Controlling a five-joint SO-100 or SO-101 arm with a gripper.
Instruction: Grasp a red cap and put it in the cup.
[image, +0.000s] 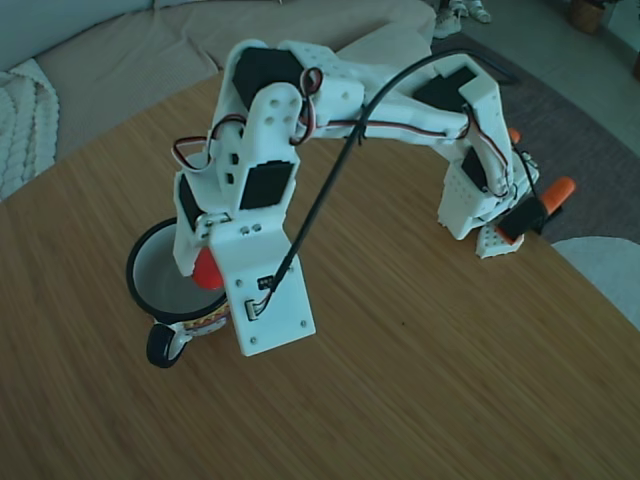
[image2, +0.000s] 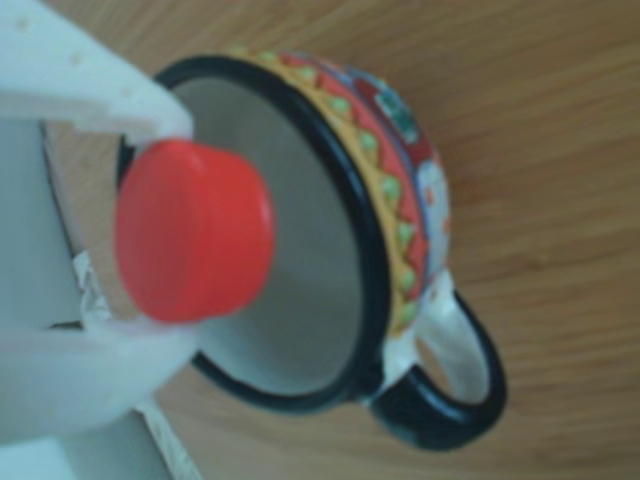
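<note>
1. A round wooden table (image: 420, 360) stands beside a beige sofa (image: 110, 55) and a grey rug (image: 600, 120).
2. The cup (image: 160, 275) sits on the table, its visible interior white and bare.
3. The gripper (image2: 150, 235) is clamped on the red cap (image2: 195, 230), held over the cup's mouth.

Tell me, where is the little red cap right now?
The red cap is pinched in the claw, over the cup's open mouth, at the fixed view's left.
</note>
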